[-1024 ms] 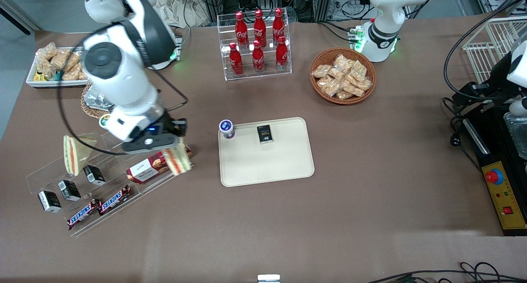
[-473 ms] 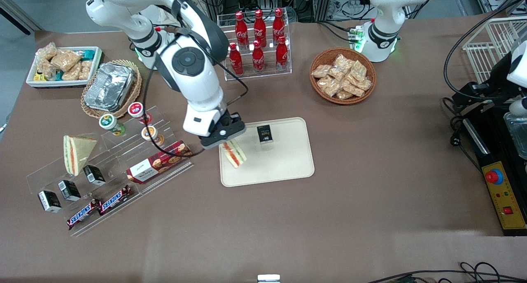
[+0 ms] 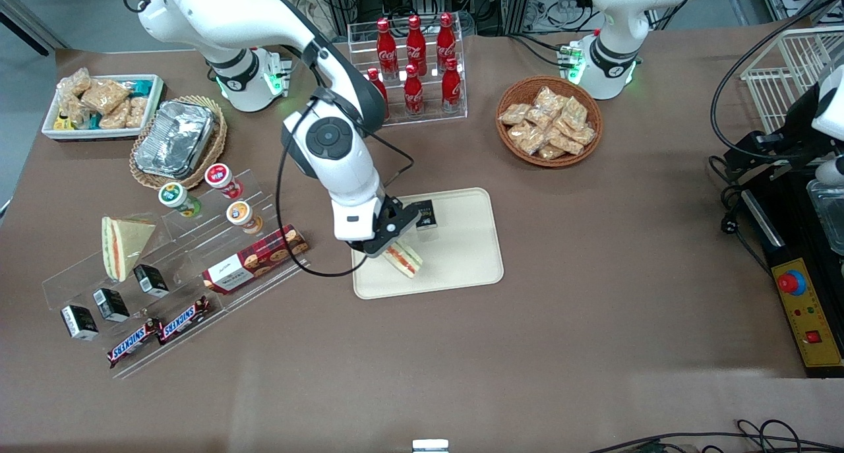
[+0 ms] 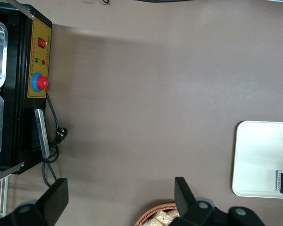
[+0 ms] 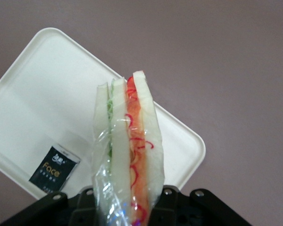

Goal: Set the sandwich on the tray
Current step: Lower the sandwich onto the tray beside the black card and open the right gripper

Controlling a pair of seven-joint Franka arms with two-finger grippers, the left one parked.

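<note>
My right gripper [image 3: 390,243] is shut on the sandwich [image 3: 404,258], a clear-wrapped wedge of pale bread with orange-red and green filling. It hangs well above the cream-beige tray [image 3: 461,268], over the tray's part nearest the front camera and toward the working arm's end. In the right wrist view the sandwich [image 5: 128,150] sticks out from between the gripper's fingers [image 5: 124,206] with the tray [image 5: 42,84] under it. A small black packet [image 3: 425,214] lies on the tray, farther from the camera; it also shows in the right wrist view [image 5: 53,169].
A similar wedge [image 3: 119,243] stands on the clear tiered rack [image 3: 165,288] with a biscuit box [image 3: 254,265], Snickers bars and cups. A foil container [image 3: 175,138], a cola bottle rack [image 3: 412,70] and a snack basket [image 3: 548,120] stand farther back.
My gripper has carried the sandwich from the clear rack across to the tray and now holds it lower, over the tray's near part. The small purple-lidded cup on the tray's corner is now hidden.
</note>
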